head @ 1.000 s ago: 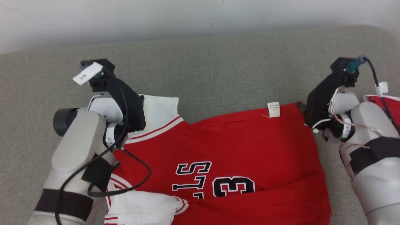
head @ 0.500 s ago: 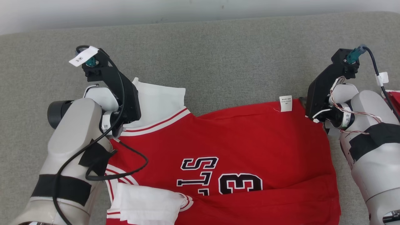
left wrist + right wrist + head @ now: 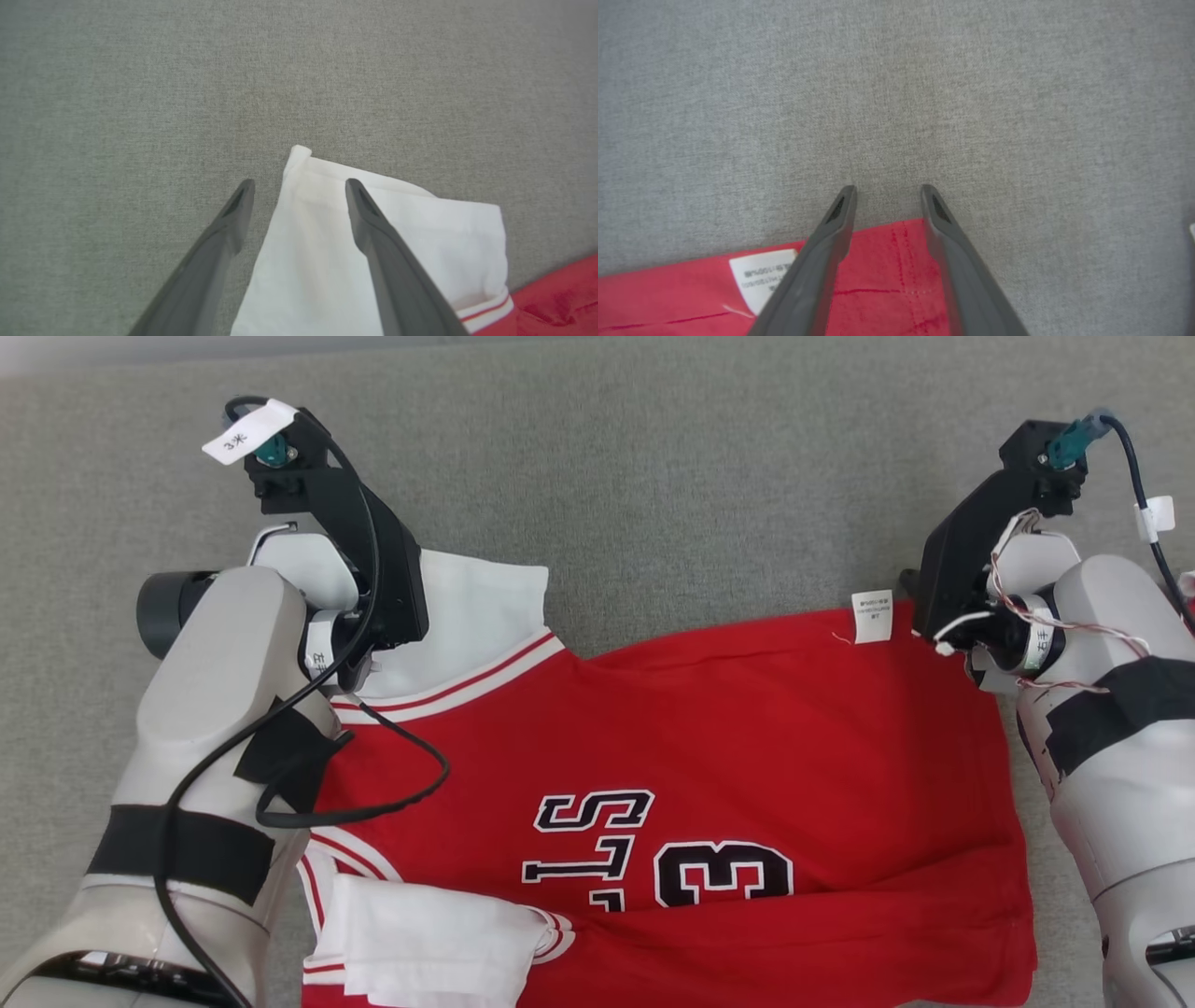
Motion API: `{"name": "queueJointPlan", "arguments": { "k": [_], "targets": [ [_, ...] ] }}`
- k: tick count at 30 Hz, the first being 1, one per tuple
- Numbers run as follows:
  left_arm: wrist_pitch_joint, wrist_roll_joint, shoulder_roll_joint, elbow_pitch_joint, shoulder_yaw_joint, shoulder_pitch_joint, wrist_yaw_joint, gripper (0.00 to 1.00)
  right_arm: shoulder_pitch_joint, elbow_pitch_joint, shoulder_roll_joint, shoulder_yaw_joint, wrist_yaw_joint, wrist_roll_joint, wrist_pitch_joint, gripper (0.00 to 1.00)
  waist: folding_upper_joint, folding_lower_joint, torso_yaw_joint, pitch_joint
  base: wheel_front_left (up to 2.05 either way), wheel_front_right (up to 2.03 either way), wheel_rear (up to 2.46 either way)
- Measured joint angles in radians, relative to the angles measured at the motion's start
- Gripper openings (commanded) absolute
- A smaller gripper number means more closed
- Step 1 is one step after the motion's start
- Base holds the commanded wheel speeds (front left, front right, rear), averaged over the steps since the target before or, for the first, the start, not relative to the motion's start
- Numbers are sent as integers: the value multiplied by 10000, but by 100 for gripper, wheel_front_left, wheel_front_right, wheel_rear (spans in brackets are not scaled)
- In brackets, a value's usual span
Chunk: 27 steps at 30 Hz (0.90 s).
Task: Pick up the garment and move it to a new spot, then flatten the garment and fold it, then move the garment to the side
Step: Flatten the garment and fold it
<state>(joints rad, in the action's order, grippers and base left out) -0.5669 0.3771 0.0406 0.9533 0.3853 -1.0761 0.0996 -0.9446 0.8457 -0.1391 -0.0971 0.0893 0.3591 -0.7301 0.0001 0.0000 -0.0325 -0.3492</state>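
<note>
1. The left arm (image 3: 224,709) is lying stretched forward, the left gripper (image 3: 299,186) pointing down with fingers (image 3: 224,233) spread wide.
2. The right arm (image 3: 1111,747) is angling inward, the right gripper (image 3: 887,191) holding its own fingers apart, less widely.

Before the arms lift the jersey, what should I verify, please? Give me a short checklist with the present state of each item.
1. left gripper open: ok.
2. Edge of the white sleeve between its jaws: ok.
3. right gripper around the red hem corner: ok, jaws apart.
4. care label clear of the right gripper: ok.
5. jersey lying flat: ok, only lightly creased.
</note>
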Motion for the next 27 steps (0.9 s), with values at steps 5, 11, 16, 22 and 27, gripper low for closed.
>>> {"name": "queueJointPlan", "arguments": {
  "k": [5,11,16,22,27],
  "targets": [
    [2,0,-21,326,54,-239,-121,100,-355,232,29,-17,0,-2,88,73,0,0,-16,-376,0,0,0],
    [138,-2,67,690,25,-420,-123,100,-606,635,146,-127,-2,-31,186,73,0,0,36,-356,0,0,0],
    [217,-46,167,938,42,-577,-215,87,-653,853,301,-230,-54,-29,174,76,-1,0,229,-335,0,0,0],
    [320,-81,159,1149,105,-578,-221,23,-686,957,370,-261,-104,2,173,78,-2,0,358,-424,0,0,0],
    [412,-307,157,1312,198,-583,-297,0,-690,1108,384,-276,-190,25,159,80,-2,0,391,-470,0,0,0]
  ]
}}
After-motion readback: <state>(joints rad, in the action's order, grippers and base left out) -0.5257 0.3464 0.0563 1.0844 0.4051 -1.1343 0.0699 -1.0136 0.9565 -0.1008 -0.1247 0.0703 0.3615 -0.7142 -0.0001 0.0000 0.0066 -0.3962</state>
